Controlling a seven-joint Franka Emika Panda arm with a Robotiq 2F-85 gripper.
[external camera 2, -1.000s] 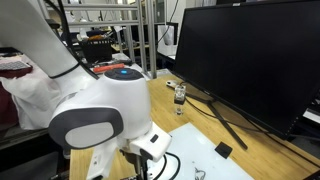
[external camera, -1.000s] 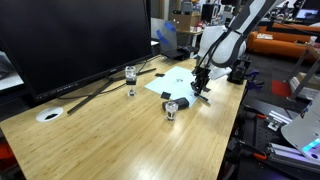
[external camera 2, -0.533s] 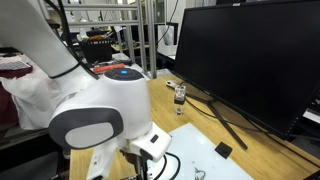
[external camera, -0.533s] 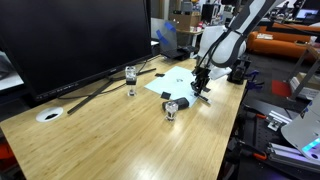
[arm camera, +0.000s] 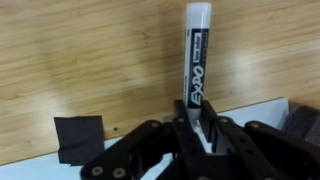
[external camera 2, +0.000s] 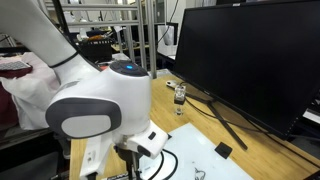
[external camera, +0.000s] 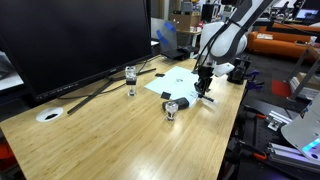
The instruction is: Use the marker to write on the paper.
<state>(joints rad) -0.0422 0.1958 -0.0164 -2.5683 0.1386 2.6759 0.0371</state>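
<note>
pincer [external camera: 204, 91] shifted slightly, marker [arm camera: 197, 55] clamped, monitor [external camera: 70, 40] behind paper [external camera: 172, 82]

Arm [external camera: 228, 32]: white rounded shells with dark bands at the joints.
Joint housing [external camera 2: 110, 95]: large, white and bulbous, with a grey oval end cap [external camera 2: 88, 122] and a top ring [external camera 2: 125, 69] that looks blue-lit.
Gripper [arm camera: 198, 113]: matte black with angular linkages and slim black fingers [arm camera: 214, 128].
</note>
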